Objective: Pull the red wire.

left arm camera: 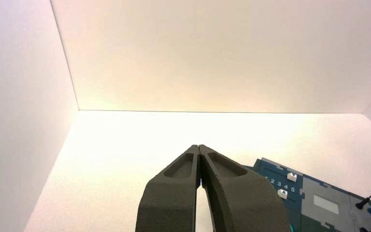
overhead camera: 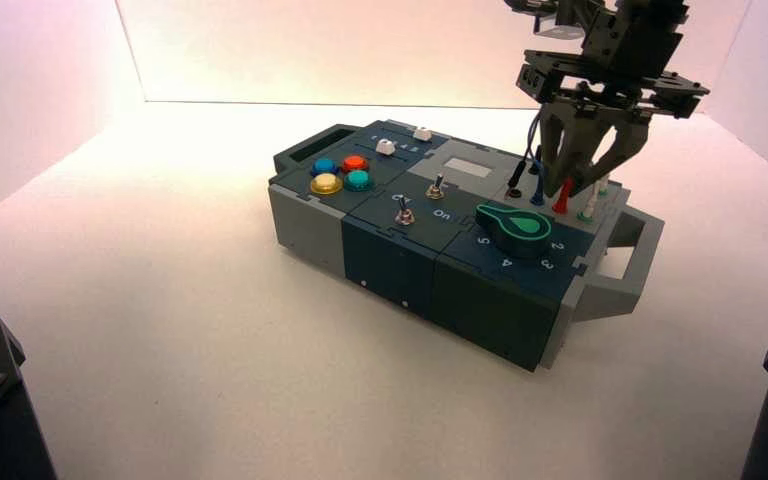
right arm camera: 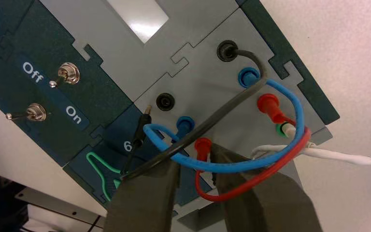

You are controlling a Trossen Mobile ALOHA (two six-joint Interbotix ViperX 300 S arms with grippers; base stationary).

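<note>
The red wire [right arm camera: 232,191] arches in a loop between two red plugs, one [right arm camera: 202,145] near the knob and one [right arm camera: 268,104] farther along the grey socket panel [right arm camera: 207,82]. My right gripper [right arm camera: 195,162] is open just above the panel, and the nearer red plug and the loop lie between its fingers [right arm camera: 145,198]. In the high view the right gripper [overhead camera: 573,185] hangs over the box's right end, by a red plug [overhead camera: 561,197]. My left gripper [left arm camera: 199,147] is shut and empty, parked away from the box.
A blue wire [right arm camera: 251,164] crosses over the red loop and a black wire [right arm camera: 212,121] passes beside it. A loose black plug [right arm camera: 145,121] lies by an empty black socket [right arm camera: 164,100]. A white cable [right arm camera: 328,155] runs off the panel. Two toggle switches [right arm camera: 67,72], a green knob [overhead camera: 515,225] and coloured buttons [overhead camera: 340,172] sit leftwards.
</note>
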